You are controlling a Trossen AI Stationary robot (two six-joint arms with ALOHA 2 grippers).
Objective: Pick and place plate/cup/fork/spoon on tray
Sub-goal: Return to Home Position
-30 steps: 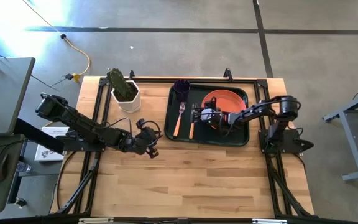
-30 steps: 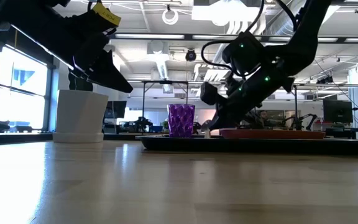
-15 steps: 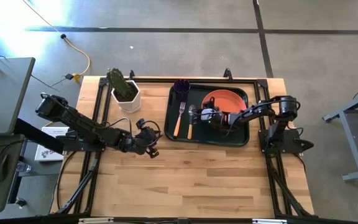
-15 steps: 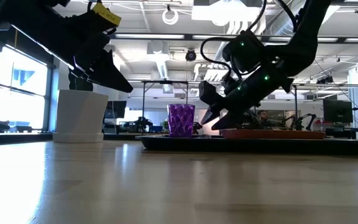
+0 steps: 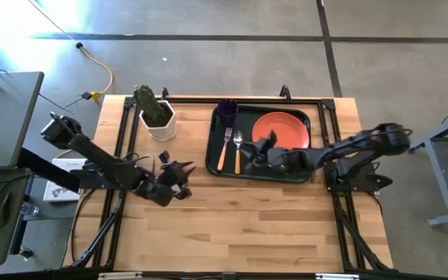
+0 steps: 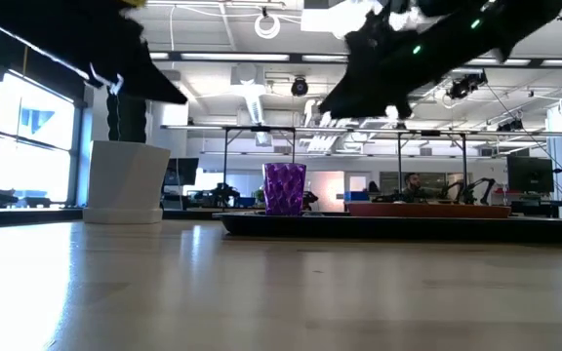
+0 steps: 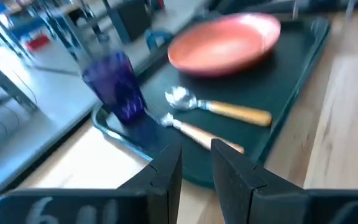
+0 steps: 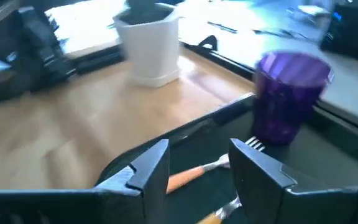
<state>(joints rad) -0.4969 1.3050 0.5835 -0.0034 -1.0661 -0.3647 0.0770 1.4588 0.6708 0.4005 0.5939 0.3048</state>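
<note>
On the tray point(image 5: 261, 175), the plate point(image 5: 281, 129) lies at three o'clock, the cup point(image 5: 227, 109) at eleven, with the fork point(image 5: 225, 147) and spoon point(image 5: 238, 150) side by side between them. The right pincer point(image 5: 260, 152) hangs parted and empty above the tray's middle. The left pincer point(image 5: 179, 174), narrowly parted and empty, hovers over the worktop point(image 5: 232, 225) at the tray's eight o'clock.

We see a dark green rectangular plastic tray point(image 5: 303, 173), a round orange-red plastic plate point(image 5: 281, 128), a dark purple plastic cup point(image 5: 226, 108), orange-handled silver cutlery and a white pot point(image 5: 159, 124).
</note>
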